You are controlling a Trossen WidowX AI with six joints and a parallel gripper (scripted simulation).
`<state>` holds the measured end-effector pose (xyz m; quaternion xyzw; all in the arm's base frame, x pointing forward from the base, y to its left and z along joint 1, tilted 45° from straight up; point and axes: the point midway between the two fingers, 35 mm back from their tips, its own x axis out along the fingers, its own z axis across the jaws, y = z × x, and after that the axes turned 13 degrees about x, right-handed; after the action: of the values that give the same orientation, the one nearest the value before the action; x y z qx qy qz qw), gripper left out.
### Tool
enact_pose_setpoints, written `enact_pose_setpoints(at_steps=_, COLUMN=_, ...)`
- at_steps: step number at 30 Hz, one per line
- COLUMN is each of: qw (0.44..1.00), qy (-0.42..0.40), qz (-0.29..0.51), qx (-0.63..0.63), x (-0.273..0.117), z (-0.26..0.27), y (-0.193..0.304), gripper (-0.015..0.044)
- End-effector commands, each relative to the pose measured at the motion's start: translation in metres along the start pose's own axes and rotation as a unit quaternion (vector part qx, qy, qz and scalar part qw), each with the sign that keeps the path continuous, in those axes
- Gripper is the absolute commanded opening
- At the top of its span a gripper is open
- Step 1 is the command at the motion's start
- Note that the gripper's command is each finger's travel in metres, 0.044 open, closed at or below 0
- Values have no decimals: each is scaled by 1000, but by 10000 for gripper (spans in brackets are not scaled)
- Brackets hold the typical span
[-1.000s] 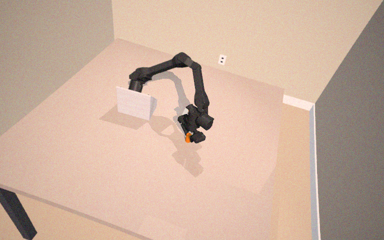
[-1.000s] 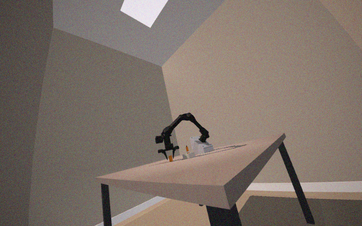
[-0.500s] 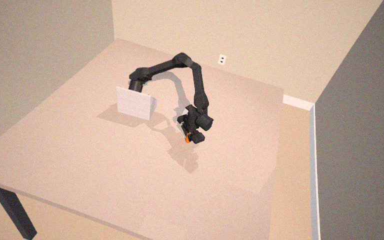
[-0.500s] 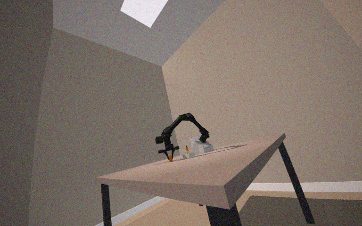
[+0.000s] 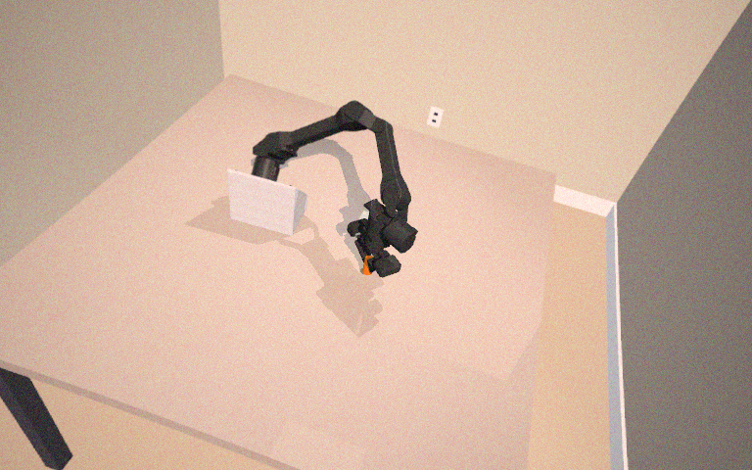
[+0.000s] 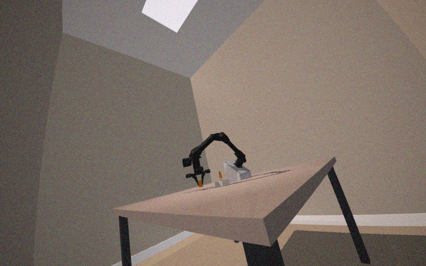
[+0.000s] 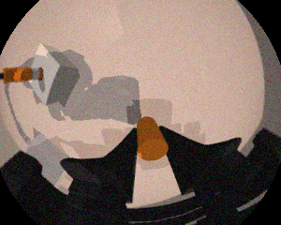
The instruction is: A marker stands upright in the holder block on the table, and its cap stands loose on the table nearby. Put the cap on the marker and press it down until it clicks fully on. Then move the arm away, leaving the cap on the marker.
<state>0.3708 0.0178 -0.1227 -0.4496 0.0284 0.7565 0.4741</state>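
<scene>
The black two-fingered hand (image 5: pixel 367 262) (image 6: pixel 199 183) (image 7: pixel 148 129) pinches the orange cylindrical cap (image 5: pixel 366 266) (image 6: pixel 200 183) (image 7: pixel 152 140) low over the pale counter (image 5: pixel 164 303) (image 6: pixel 208 204) (image 7: pixel 201 75), seemingly finishing the grasp; next calls for a straight lift, then carrying it above the upright orange marker (image 6: pixel 219 175) (image 7: pixel 19 75).

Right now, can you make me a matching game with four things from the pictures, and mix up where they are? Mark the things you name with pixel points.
Things:
1. orange cap (image 5: pixel 367 266) (image 6: pixel 200 183) (image 7: pixel 153 140)
2. marker (image 6: pixel 220 175) (image 7: pixel 20 74)
3. wall outlet (image 5: pixel 435 117)
4. black arm (image 5: pixel 388 154) (image 6: pixel 205 144)

Places or states:
A. standing upright in the holder block (image 6: pixel 225 182) (image 7: pixel 66 83)
B. rising from the pale base (image 5: pixel 260 204) (image 6: pixel 233 169)
C. between the fingers of the end effector (image 5: pixel 366 261) (image 6: pixel 199 183) (image 7: pixel 148 131)
D. on the wall behind the table (image 5: pixel 252 326) (image 6: pixel 208 204)

Pairs: 1-C, 2-A, 3-D, 4-B
</scene>
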Motion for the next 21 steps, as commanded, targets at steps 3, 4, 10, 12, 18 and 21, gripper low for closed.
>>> enact_pose_setpoints(at_steps=3, qw=1000, qy=6, qz=-1, qx=-7, x=-23, z=-1, y=-4, gripper=0)
enact_pose_setpoints(at_steps=4, qw=1000, qy=6, qz=-1, qx=-6, x=-26, z=-1, y=-4, gripper=0)
enact_pose_setpoints(at_steps=10, qw=1000, qy=6, qz=-1, qx=-6, x=-39, z=1, y=-4, gripper=0)
enact_pose_setpoints(at_steps=12, qw=1000, qy=6, qz=-1, qx=-6, x=-41, z=4, y=-6, gripper=0)
enact_pose_setpoints(at_steps=18, qw=1000, qy=6, qz=-1, qx=-5, x=-50, z=21, y=-16, gripper=0)
enact_pose_setpoints(at_steps=21, qw=1000, qy=6, qz=-1, qx=-5, x=-54, z=29, y=-21, gripper=0)
